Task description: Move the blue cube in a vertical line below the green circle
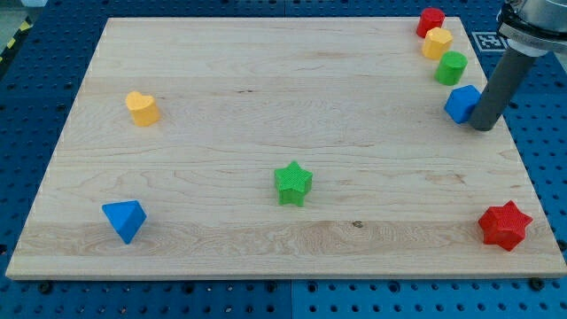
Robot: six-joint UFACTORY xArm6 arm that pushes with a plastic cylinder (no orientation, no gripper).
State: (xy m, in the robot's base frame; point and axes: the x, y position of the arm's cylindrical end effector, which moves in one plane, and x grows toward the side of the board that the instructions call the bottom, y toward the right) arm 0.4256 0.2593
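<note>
One block matters: blue cube (462, 103), near the view's right edge of wooden board (230, 106), sitting just below the green circle (451, 67) and slightly toward the view's right of it. Tip (483, 127) planted right beside the cube on its right side, touching or near enough; contact can't be confirmed from this angle. No jaws on this rig, just a bare dark rod, so nothing held, only pushing. Looks mostly done; cube already under the circle, probably needs a small nudge toward the view's left to line up. Best done slow, with the rod centred on the cube's right face, otherwise the cube likely spins off the corner. Short stroke only: overshoot puts it left of the circle and means driving round to the other side. Avoid any upward component, or the cube could run into the circle and shift the reference. Yellow block (437, 42) and red block (431, 20) stacked in a line above the circle, so a knock there may chain through all three. Well clear of the action: green star (292, 183) mid-board, red star (505, 225) bottom right, blue pyramid-like block (124, 220) bottom left, yellow block at left (141, 108). No containers anywhere in view, so nothing to report inside any.
</note>
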